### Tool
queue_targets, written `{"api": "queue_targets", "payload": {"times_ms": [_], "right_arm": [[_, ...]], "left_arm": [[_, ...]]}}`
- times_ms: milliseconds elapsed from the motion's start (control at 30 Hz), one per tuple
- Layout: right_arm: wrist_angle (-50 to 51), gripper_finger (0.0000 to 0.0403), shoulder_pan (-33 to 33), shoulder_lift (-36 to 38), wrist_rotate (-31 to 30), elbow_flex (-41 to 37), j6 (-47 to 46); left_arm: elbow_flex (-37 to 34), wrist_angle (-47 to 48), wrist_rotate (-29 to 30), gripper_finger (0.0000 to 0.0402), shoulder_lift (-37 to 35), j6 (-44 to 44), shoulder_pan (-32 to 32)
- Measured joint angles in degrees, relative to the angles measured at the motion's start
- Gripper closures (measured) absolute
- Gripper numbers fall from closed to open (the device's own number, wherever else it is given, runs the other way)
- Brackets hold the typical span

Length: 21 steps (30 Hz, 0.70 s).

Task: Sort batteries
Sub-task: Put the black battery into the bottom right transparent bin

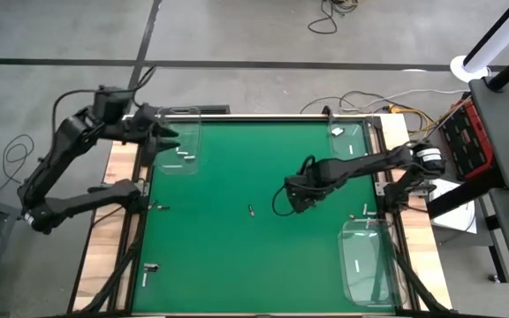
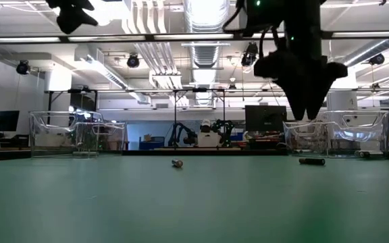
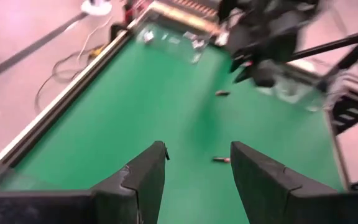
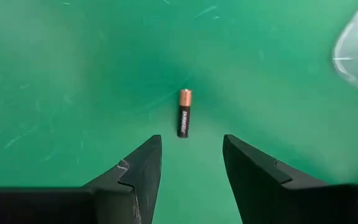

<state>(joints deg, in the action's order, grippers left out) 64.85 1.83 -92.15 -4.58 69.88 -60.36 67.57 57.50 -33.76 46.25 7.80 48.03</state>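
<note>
Green tabletop (image 1: 210,256) scattered with batteries; right pincer (image 4: 191,163) hangs open and empty above a dark, copper-tipped battery (image 4: 184,112); misaligned closing fingers could roll it aside; left pincer (image 3: 197,171), open and empty, waits over a clear tray (image 1: 188,163).

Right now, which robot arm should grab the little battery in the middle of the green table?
The right one, probably. The right gripper hangs open just over the black-and-copper battery, which lies between its fingers' line. The left gripper is far off, over the clear tray at the table's edge.
</note>
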Motion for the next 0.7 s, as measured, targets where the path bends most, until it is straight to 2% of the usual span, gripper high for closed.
{"api": "queue_targets", "payload": {"times_ms": [133, 333, 700], "right_arm": [[-2.82, 0.0239, -1.99, -2.37, 4.65, -1.58, 0.78], [-10.45, 0.0240, -3.73, -3.77, 8.97, -6.62, -0.94], [-13.83, 0.0267, -6.03, -4.10, 9.16, -11.33, 1.08]], "left_arm": [[-2.95, -1.42, -4.44, 0.0238, -4.63, -0.32, 0.00], [-7.18, -2.23, -4.87, 0.0238, -10.34, -0.30, 0.00], [-13.60, -7.55, -4.83, 0.0238, -13.89, -5.15, 0.00]]}}
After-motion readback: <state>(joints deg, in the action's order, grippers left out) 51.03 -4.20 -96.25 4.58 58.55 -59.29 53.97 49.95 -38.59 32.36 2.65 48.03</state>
